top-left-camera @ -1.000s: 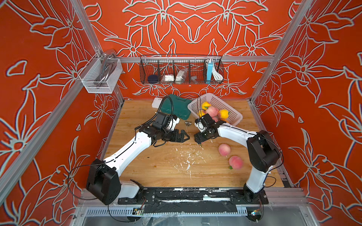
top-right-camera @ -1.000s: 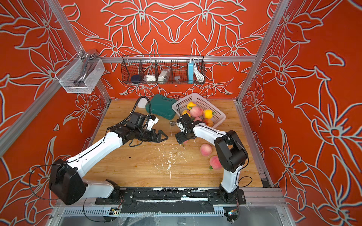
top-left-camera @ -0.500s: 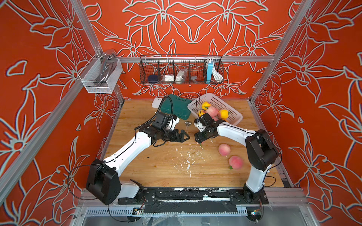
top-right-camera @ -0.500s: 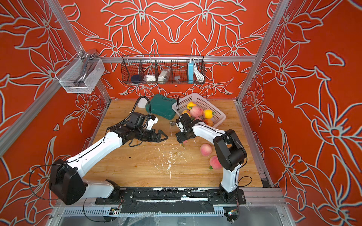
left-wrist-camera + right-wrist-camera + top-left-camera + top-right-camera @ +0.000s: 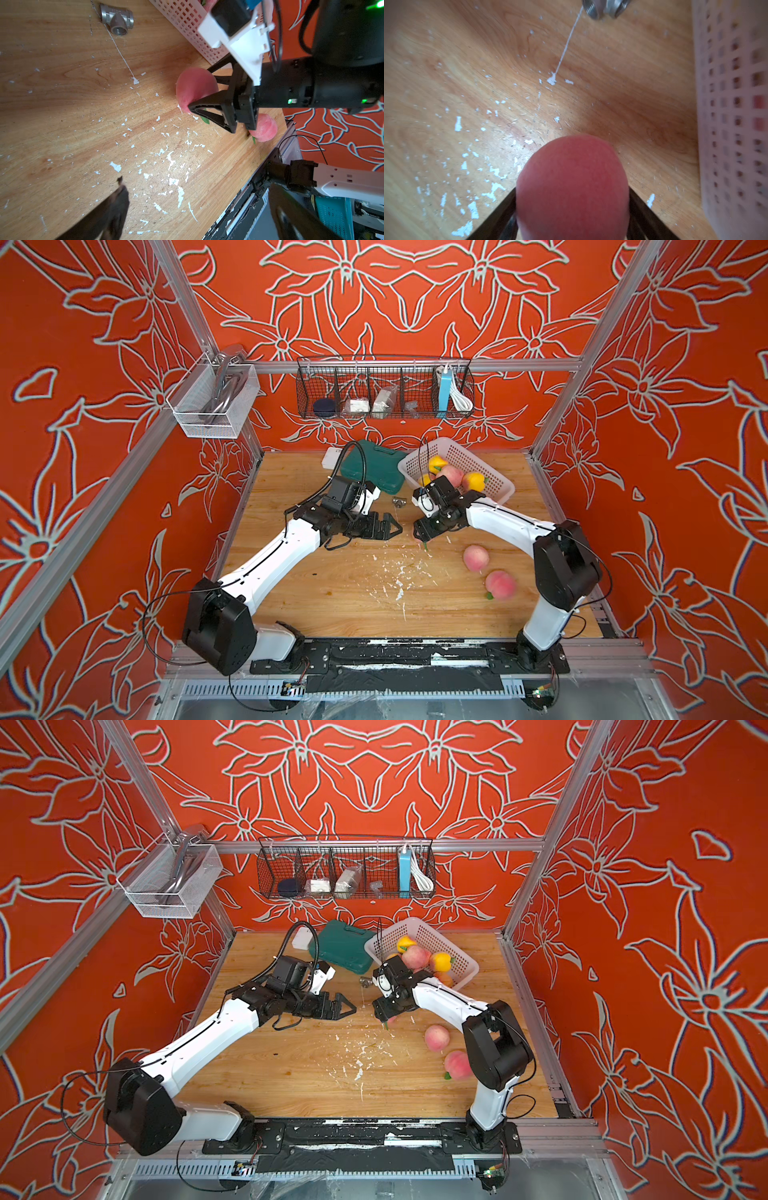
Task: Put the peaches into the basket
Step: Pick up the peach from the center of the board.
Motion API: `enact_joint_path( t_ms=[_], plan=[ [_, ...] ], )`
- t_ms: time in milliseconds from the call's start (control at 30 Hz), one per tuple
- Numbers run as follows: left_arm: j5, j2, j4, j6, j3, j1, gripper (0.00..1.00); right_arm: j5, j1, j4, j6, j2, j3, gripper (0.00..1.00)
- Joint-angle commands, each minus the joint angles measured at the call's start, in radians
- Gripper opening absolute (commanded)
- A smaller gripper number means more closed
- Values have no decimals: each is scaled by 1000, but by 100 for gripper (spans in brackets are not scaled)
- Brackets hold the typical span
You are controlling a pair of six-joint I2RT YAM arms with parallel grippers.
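My left gripper [image 5: 392, 526] hangs spread and empty, the farther one; my right gripper [image 5: 420, 533] is clamped on a pink peach [image 5: 193, 87] down at the table [image 5: 332, 593], with the basket [image 5: 478, 464] just beside, rightward and back.

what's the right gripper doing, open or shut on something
The right gripper is shut on a pink peach: in the right wrist view its black fingers sit against both sides of the fruit.
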Motion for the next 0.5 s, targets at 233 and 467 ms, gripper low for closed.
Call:
enact_joint_path(
  t_ms=[233,467],
  plan=[
    [23,-35,4,26,54,6,99,-10,-61,-92,-49,-140,131,73],
    [59,-1,56,8,76,6,99,-29,-170,-97,-63,-162,197,74]
  ],
)
